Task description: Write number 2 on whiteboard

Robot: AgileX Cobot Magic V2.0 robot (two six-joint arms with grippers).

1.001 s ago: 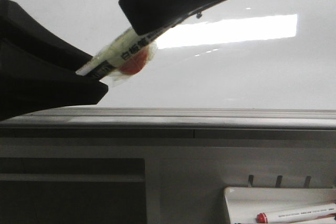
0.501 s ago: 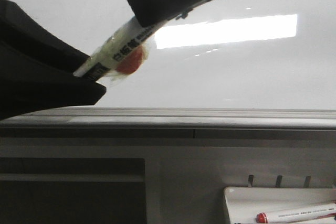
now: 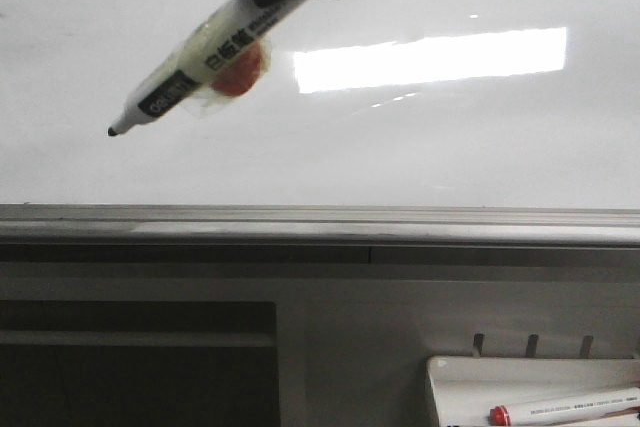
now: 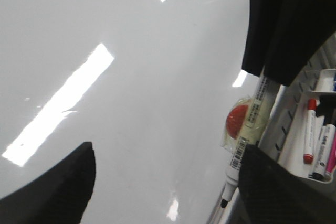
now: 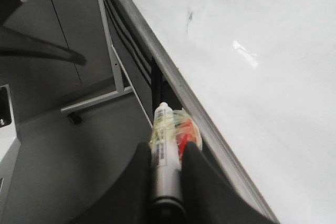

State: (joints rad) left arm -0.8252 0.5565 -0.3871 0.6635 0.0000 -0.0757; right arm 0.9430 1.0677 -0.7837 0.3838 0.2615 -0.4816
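Whiteboard (image 3: 420, 147) unmarked. Right gripper (image 5: 167, 163) clamps one black-tipped marker (image 3: 190, 82); left gripper (image 4: 168, 182) spread wide.

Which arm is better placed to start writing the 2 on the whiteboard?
Right. The right gripper is shut on the marker, tip uncapped, in front of the whiteboard. The left gripper is open and holds nothing.

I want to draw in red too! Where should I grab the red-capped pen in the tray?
Grip the red-capped pen at mid-barrel, coming from above with fingers across it. It lies nearly flat along the tray, and its white barrel looks bare on top.
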